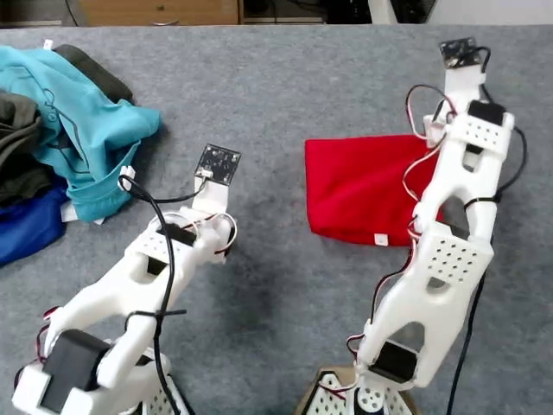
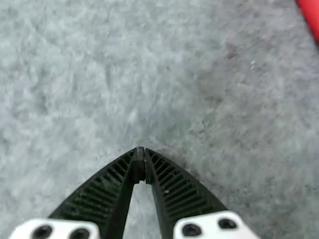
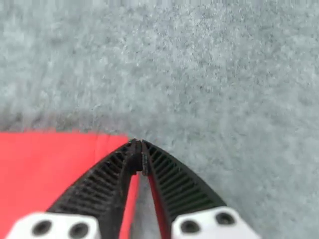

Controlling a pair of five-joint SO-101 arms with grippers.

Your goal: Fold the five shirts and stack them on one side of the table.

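A folded red shirt (image 1: 363, 186) lies flat on the grey table right of centre. At the far left, unfolded shirts are heaped together: a teal one (image 1: 78, 130) on top, a dark olive one (image 1: 22, 147), a blue one (image 1: 26, 226) and a black one (image 1: 99, 76). My left gripper (image 2: 139, 162) is shut with nothing in it, over bare grey table between the heap and the red shirt, whose edge (image 2: 310, 17) shows far off. My right gripper (image 3: 138, 154) is shut and empty, its tips just above the corner of the red shirt (image 3: 50, 169).
The left arm (image 1: 147, 268) stretches from the near left edge toward the table's middle. The right arm (image 1: 449, 242) runs along the right side, partly over the red shirt. Grey felt (image 1: 276, 95) covers the table; wooden furniture (image 1: 164, 10) stands behind the far edge.
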